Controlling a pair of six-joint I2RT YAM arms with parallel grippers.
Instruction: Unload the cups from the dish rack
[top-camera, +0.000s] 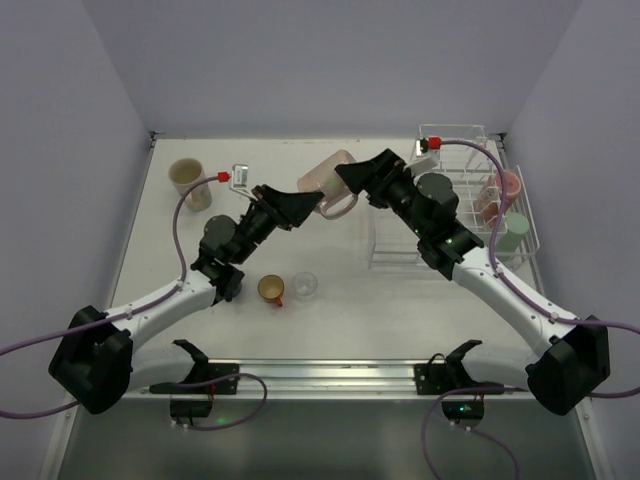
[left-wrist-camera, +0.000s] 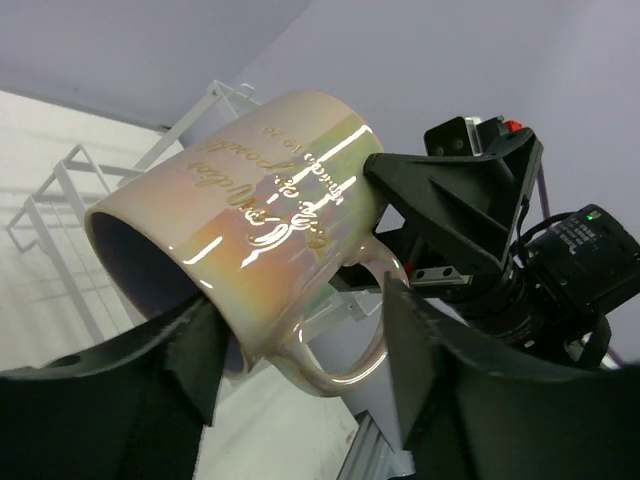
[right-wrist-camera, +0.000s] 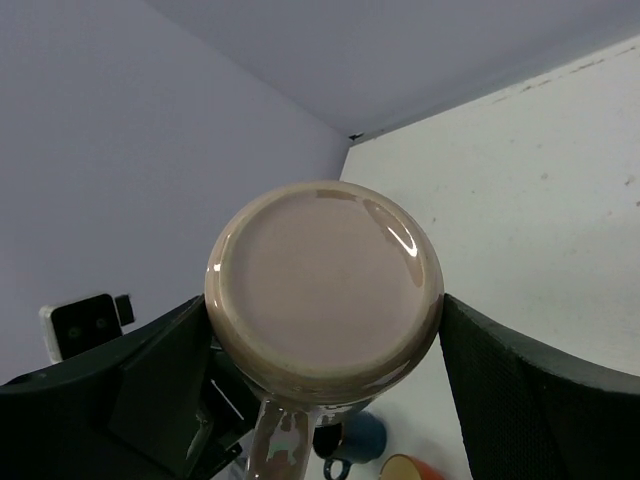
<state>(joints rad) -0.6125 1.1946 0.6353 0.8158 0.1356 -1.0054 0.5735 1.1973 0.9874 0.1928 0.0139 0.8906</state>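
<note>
There are seven cups in all, and one of them is in the air. This pearly mug (top-camera: 330, 185), with gold writing on its side, hangs above the far middle of the table (top-camera: 340, 320), between the two arms and just left of the dish rack (top-camera: 400, 250). It lies tilted, with its handle turned down.

The right gripper (top-camera: 345, 175) pinches the mug at its base end. In the right wrist view its two fingers (right-wrist-camera: 500, 370) touch the round base on both sides. The left gripper (top-camera: 308, 205) is at the same mug from the near left. Its two fingers (left-wrist-camera: 195, 355) are spread wide, one at the rim and one past the handle. I cannot tell whether they press on the mug.

Four cups are on the table:
- One plain beige mug (top-camera: 188, 182) stands upright at the far left.
- One orange cup (top-camera: 271, 289) and one clear glass (top-camera: 306, 284) stand just beside each other in the near middle.
- One dark blue mug (right-wrist-camera: 360, 438) shows only in the right wrist view, near the orange cup.

Two cups are in the rack at the right, one pink cup (top-camera: 506, 186) and one green tumbler (top-camera: 512, 232) on its near side.
</note>
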